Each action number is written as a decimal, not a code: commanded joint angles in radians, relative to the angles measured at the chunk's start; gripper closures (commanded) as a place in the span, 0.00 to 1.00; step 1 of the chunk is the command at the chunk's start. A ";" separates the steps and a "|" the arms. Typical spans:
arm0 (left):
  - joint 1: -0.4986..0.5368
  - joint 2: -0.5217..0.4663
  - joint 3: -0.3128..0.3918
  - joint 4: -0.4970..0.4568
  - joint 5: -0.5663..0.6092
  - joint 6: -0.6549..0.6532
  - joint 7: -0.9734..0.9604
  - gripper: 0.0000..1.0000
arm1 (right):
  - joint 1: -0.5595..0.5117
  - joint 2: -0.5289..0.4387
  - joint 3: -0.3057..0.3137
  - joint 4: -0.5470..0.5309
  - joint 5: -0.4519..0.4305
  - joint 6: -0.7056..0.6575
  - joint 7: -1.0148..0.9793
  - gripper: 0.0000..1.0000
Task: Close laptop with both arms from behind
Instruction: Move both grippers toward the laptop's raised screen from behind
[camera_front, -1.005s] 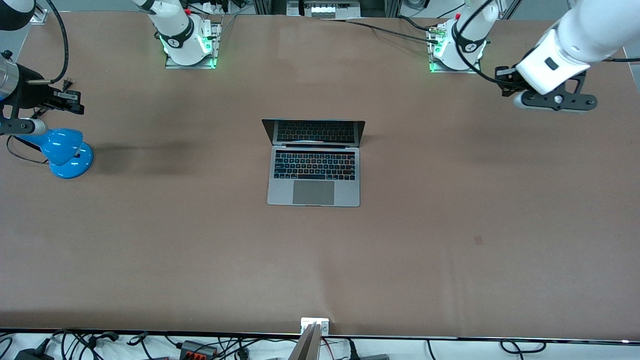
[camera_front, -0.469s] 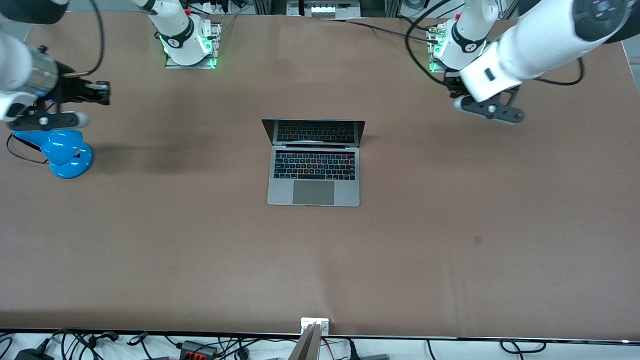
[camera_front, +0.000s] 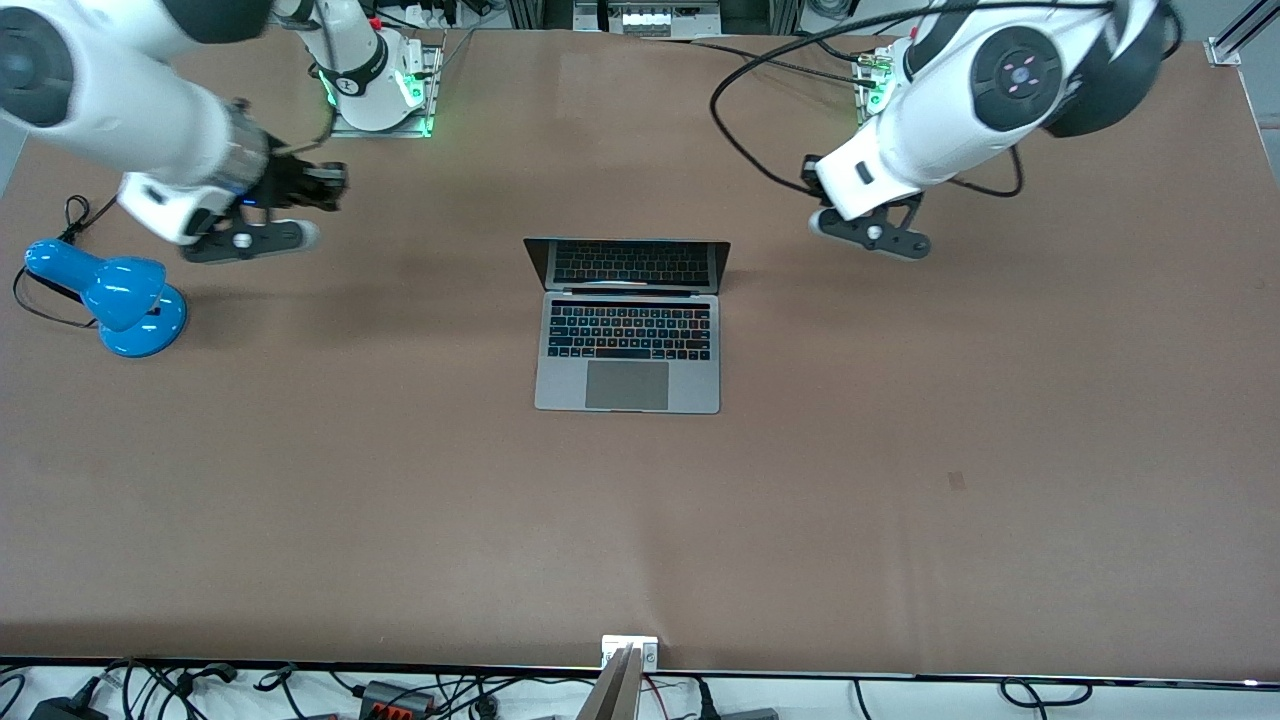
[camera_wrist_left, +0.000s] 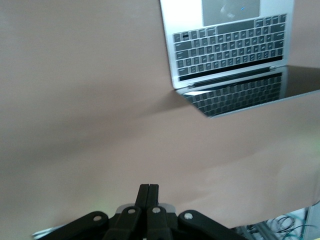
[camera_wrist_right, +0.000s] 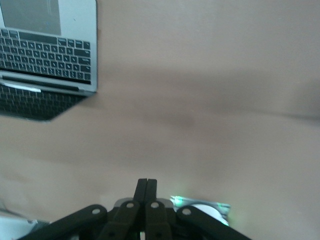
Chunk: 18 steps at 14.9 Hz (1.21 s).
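The laptop (camera_front: 627, 325) sits open on the surface (camera_front: 900, 450); left claw (camera_wrist_left: 148, 196) and right claw (camera_wrist_right: 147, 190) hover clenched, empty, over bare surface at either end.

- Table (camera_front: 900, 520): broad brown top, matte, spanning nearly the whole front view; a faint small dark mark sat toward the left arm's end, nearer the camera than the laptop.
- Laptop (camera_front: 628, 340) lay about mid-table, lid open, screen dark, keyboard and trackpad facing the camera.
- Blue lamp (camera_front: 120, 300) stood at the right arm's end, its black cord lying on the table top.
- Two arm bases (camera_front: 380, 90) were mounted along the edge farthest from the camera, each on a metal plate lit green.
- Soft shadows lay across the top between lamp and laptop.
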 joint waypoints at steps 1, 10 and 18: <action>0.004 0.026 -0.057 -0.044 -0.032 0.076 -0.033 1.00 | 0.121 -0.049 -0.008 -0.137 0.012 0.128 0.125 1.00; -0.058 0.084 -0.108 -0.125 -0.018 0.244 -0.036 1.00 | 0.444 -0.009 -0.008 -0.337 0.014 0.510 0.443 1.00; -0.122 0.120 -0.109 -0.210 -0.018 0.425 -0.071 1.00 | 0.493 0.064 -0.010 -0.366 0.011 0.704 0.492 1.00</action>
